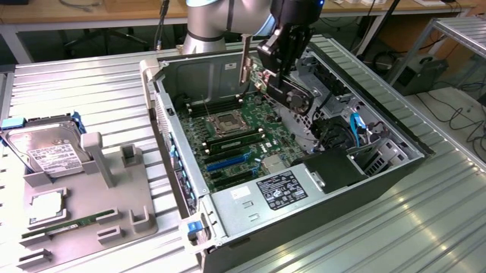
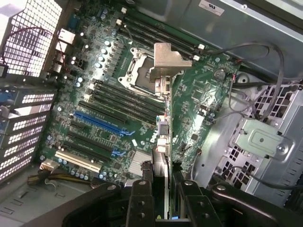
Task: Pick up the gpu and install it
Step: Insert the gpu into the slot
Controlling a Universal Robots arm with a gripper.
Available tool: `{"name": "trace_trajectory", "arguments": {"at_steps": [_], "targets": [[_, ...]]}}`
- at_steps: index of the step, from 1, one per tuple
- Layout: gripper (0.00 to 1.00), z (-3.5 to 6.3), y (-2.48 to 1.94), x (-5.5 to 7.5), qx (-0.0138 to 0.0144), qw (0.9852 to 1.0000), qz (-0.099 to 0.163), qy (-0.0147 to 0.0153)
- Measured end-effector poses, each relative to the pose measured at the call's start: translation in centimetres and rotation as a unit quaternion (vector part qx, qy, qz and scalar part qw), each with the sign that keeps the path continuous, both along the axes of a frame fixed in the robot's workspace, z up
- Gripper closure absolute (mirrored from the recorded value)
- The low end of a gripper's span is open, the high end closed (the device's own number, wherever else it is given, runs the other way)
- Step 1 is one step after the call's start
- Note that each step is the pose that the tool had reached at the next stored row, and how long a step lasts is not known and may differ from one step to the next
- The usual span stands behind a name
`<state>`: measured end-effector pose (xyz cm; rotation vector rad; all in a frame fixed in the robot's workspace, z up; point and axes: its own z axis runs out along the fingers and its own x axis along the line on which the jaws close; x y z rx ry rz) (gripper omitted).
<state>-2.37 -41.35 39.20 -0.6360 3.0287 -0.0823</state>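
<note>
Above the motherboard (image 1: 235, 145) of the open computer case (image 1: 174, 165), your gripper (image 1: 285, 77) hangs with the gpu (image 1: 295, 98) clamped between its fingers (image 2: 141, 198), which stand narrow, pinching the card by its thin edge. From the wrist view you look down the length of the card: its metal bracket (image 2: 166, 60) sits at the far end, over the CPU socket (image 2: 135, 73), and the card's lower edge points at the board without touching it. The blue slot (image 2: 99, 124) lies off to one side of the card, nearer the case's perforated rear wall than the card itself is.

Treat the gpu as stiff but fragile, by my reading. It is a flat rigid board, likely of moderate weight with its cooler, so it should not sag in your grip, yet the bare circuit side and the contact edge would not forgive scraping or a skewed push. Holding it across the top edge, away from the contacts and fan, looks the sound choice, and that is where you have it.

As for looks: in the exterior view it shows as a dark rectangular slab, held on edge and tilted. The silver bracket runs up from its end toward the case's back wall.
</note>
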Motion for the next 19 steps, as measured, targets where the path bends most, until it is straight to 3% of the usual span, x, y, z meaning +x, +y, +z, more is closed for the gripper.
{"name": "trace_trajectory", "arguments": {"at_steps": [19], "targets": [[0.74,0.00,0.00,0.00,0.0000,0.9986,0.053,0.0000]]}}
